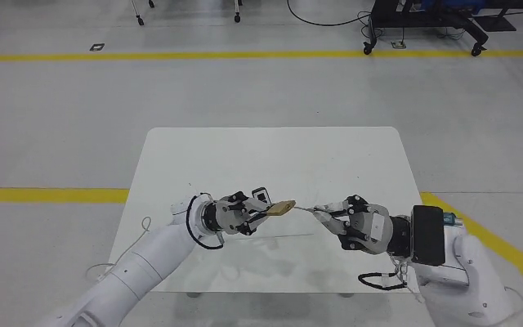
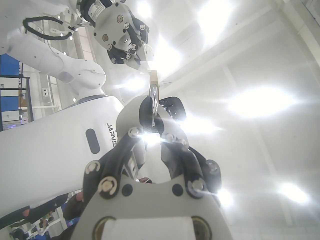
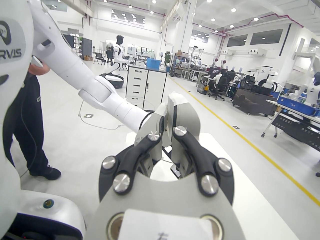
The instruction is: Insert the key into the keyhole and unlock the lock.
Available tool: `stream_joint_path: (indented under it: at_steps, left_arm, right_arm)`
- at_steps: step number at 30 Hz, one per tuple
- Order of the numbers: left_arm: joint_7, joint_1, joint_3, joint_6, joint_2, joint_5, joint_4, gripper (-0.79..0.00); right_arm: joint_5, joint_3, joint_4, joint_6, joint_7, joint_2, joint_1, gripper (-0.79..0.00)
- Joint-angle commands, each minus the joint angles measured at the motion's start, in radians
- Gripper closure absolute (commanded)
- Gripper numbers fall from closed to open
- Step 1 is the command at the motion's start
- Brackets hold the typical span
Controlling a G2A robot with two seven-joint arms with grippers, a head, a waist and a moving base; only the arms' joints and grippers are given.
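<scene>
we see the left claw (image 1: 261,209) clamped on the lock (image 1: 282,208) above the tabletop (image 1: 327,155); the right claw (image 1: 324,212) pinches the key (image 1: 305,210), tip at the lock.

Between left pincer (image 1: 263,209) and right pincer (image 1: 322,211): lock (image 1: 283,207), key (image 1: 305,209) block; passable over table (image 1: 343,155) beyond both.

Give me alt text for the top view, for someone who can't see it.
Over a white table, the left gripper holds a brass padlock and the right gripper holds a key with its tip at the padlock's end. Yellow floor lines run beyond the table.
</scene>
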Motion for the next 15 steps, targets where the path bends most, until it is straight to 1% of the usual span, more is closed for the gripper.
stream_joint_path:
  at_steps: [1, 5, 9, 11, 15]
  left_arm:
    - [0.0, -0.009, 0.016, 0.0, 0.002, -0.036, 0.017, 0.0]
    - [0.0, -0.026, 0.048, 0.0, 0.006, -0.078, 0.035, 0.0]
    - [0.0, -0.039, 0.07, 0.0, 0.011, -0.102, 0.052, 0.0]
    - [0.0, -0.046, 0.066, 0.0, 0.011, -0.114, 0.072, 0.0]
    - [0.0, -0.046, 0.066, 0.0, 0.011, -0.114, 0.072, 0.0]
  right_arm:
    - [-0.083, -0.024, 0.019, 0.0, -0.082, 0.016, 0.004, 0.0]
    - [-0.193, -0.052, 0.067, 0.0, -0.24, 0.053, 0.02, 0.0]
    - [-0.253, -0.062, 0.106, 0.0, -0.4, 0.088, 0.027, 0.0]
    - [-0.255, -0.063, 0.109, 0.0, -0.41, 0.091, 0.027, 0.0]
    - [-0.255, -0.063, 0.109, 0.0, -0.41, 0.091, 0.027, 0.0]
